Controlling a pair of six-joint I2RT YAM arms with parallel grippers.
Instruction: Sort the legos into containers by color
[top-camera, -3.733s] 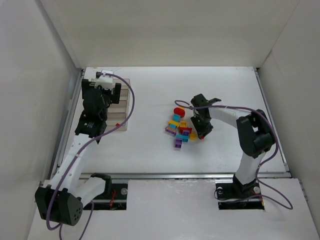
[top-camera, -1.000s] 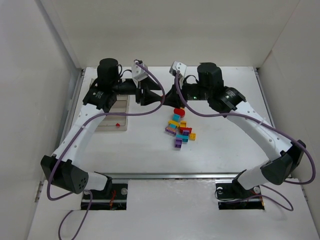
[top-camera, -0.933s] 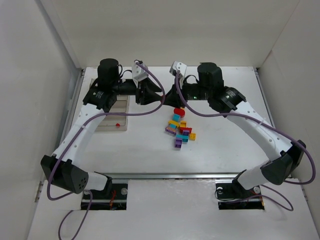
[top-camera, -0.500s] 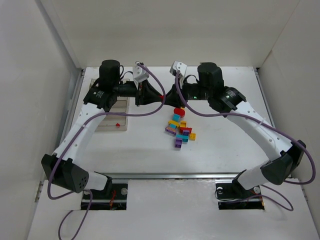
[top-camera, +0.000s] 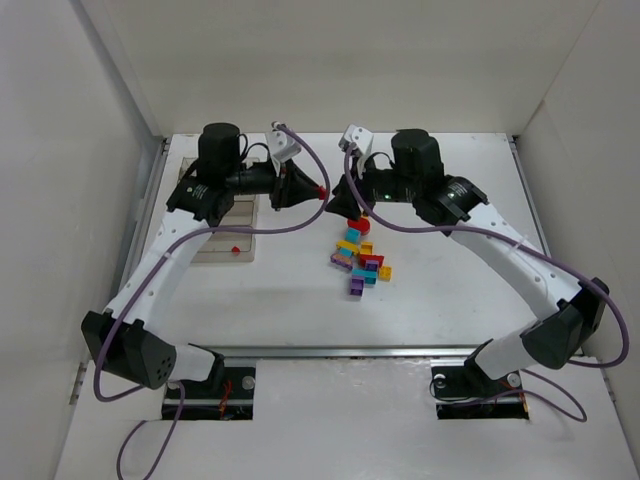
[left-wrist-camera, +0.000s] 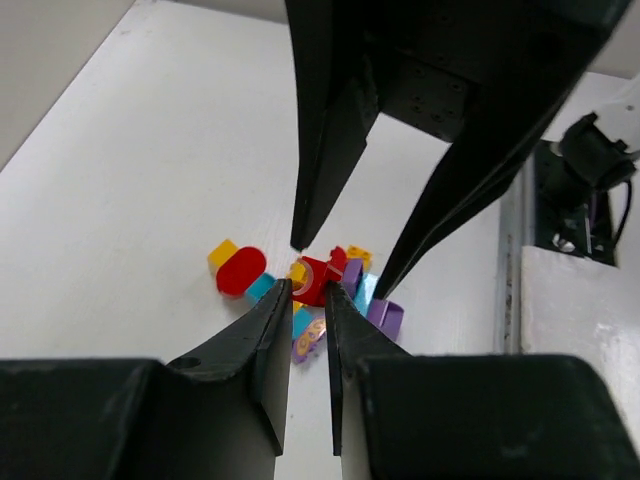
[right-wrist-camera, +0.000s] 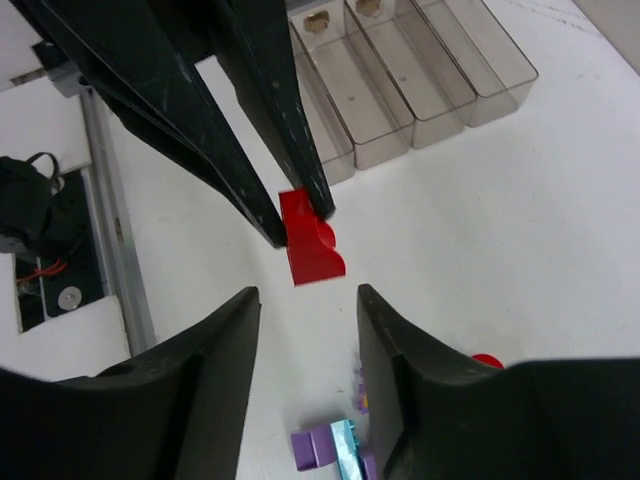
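A red lego (top-camera: 321, 189) hangs in mid-air above the table, and my left gripper (top-camera: 316, 190) is shut on it. In the left wrist view the red lego (left-wrist-camera: 316, 279) sits pinched at the tips of my left gripper (left-wrist-camera: 308, 291). My right gripper (top-camera: 341, 200) stands open just right of it, with the red lego (right-wrist-camera: 312, 246) ahead of its tips (right-wrist-camera: 307, 294) and not touching them. The remaining legos (top-camera: 360, 255), red, yellow, teal and purple, lie in a pile below. The smoke-tinted containers (top-camera: 212, 240) sit at the left, partly under my left arm.
One small red piece (top-camera: 233, 250) lies at the near end of the containers. White walls close in the table on the left, back and right. The containers (right-wrist-camera: 420, 90) show as long parallel compartments in the right wrist view.
My left gripper has shut on the red lego. My right gripper has opened and let go of it.
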